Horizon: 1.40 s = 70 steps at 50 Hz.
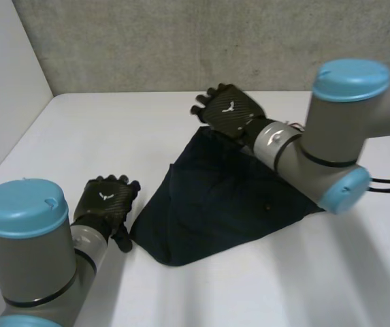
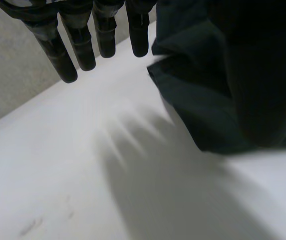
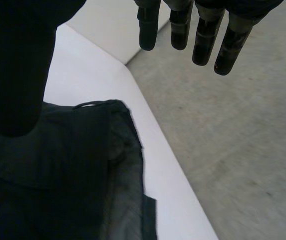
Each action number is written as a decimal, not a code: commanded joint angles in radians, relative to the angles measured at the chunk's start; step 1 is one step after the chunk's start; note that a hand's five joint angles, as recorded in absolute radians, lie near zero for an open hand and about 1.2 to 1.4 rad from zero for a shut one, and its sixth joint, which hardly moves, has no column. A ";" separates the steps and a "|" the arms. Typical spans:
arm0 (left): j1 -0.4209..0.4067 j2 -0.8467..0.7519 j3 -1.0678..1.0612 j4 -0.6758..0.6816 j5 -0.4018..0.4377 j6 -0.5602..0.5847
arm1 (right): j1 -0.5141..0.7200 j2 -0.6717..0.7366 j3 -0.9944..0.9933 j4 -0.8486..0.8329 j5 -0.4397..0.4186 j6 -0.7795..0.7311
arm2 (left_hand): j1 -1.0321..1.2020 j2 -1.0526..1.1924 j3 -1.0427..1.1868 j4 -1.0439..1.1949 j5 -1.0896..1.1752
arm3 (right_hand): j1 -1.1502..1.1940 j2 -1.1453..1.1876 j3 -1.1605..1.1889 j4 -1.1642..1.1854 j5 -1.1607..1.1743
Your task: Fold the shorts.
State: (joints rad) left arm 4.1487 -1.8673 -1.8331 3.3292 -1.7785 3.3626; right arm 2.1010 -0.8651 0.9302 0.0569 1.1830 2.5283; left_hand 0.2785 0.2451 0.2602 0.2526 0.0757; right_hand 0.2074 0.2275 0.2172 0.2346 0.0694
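The dark navy shorts [image 1: 229, 204] are laid flat in a roughly triangular fold near the middle of the white worktop [image 1: 113, 129]. The left hand [image 1: 106, 201] is held just beside the corner of the shorts nearest the worktop's front left. In the left wrist view its fingers [image 2: 85, 50] are seen straight and spread apart, with nothing held, and the shorts [image 2: 202, 100] lie beside them. The right hand [image 1: 229, 112] is held over the far corner of the shorts, toward the worktop's back edge. Its fingers [image 3: 202, 42] are straight and apart, nothing being grasped, with the shorts [image 3: 58, 175] under the palm.
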 commanded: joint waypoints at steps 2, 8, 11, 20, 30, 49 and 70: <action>0.031 0.045 -0.066 0.001 0.016 0.000 | 0.005 0.286 -0.276 0.011 -0.054 -0.025 | 0.014 0.048 0.033 0.040 0.043 | 0.060 0.039 0.050 0.032 0.023; 0.058 0.066 -0.091 0.012 0.021 0.000 | 0.007 0.448 -0.441 0.026 0.001 -0.106 | 0.011 0.045 0.030 0.037 0.040 | 0.209 0.189 0.199 0.182 0.172; 0.059 0.066 -0.092 0.012 0.021 0.000 | 0.007 0.466 -0.467 0.032 0.020 -0.137 | 0.011 0.045 0.030 0.037 0.040 | 0.664 0.644 0.654 0.637 0.628; 0.053 0.066 -0.080 0.044 0.079 0.001 | 0.021 0.209 -0.372 0.032 0.024 -0.079 | -0.021 0.013 -0.003 0.005 0.007 | 1.189 1.169 1.179 1.162 1.152; 0.042 0.033 -0.032 0.101 0.157 -0.002 | 0.016 -0.133 -0.144 0.089 0.076 -0.016 | -0.047 -0.014 -0.029 -0.021 -0.019 | 1.189 1.169 1.179 1.162 1.152; -0.061 -0.105 0.166 -0.152 0.163 -0.173 | 0.008 -0.292 0.131 0.138 0.247 -0.019 | 0.052 0.086 0.071 0.078 0.081 | 1.189 1.169 1.179 1.162 1.152; -0.079 -0.142 0.152 -0.152 0.005 -0.160 | 0.004 -0.292 0.173 0.139 0.265 0.043 | 0.164 0.197 0.182 0.190 0.192 | 1.189 1.169 1.179 1.162 1.152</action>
State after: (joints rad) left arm 4.0875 -1.9462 -1.7048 3.1550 -1.7516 3.1966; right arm 2.1102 -1.1566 1.1014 0.1954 1.4487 2.5356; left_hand 0.3618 0.3626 0.3617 0.3642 0.1920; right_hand 0.9561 1.1719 1.1790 1.1876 0.9336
